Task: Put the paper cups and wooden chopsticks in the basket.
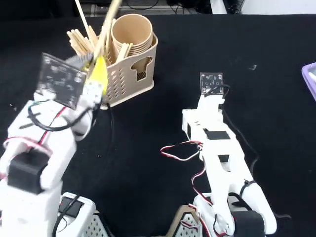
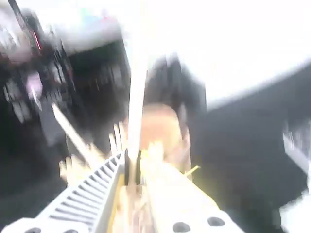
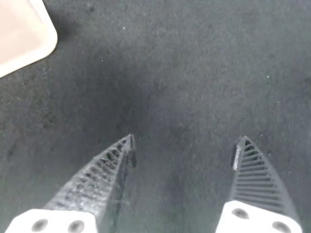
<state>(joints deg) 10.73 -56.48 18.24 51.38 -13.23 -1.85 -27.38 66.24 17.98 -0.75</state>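
Note:
The beige slotted basket (image 1: 132, 74) stands at the back left of the black table. It holds a stack of paper cups (image 1: 131, 30) and several wooden chopsticks (image 1: 81, 42). My left gripper (image 1: 98, 74) is raised beside the basket's left end, shut on a wooden chopstick (image 1: 106, 29) that slants up over the basket. In the left wrist view that chopstick (image 2: 136, 97) runs straight out from my left gripper (image 2: 132, 167), with the cups (image 2: 158, 124) blurred beyond. My right gripper (image 3: 187, 148) is open above bare black cloth, and a corner of the basket (image 3: 22, 34) is near it.
A purple object (image 1: 310, 76) sits at the table's right edge. The right arm (image 1: 217, 143) lies along the middle of the table with loose red and white cables (image 1: 180, 150) beside it. Black cloth (image 1: 256, 54) covers the table.

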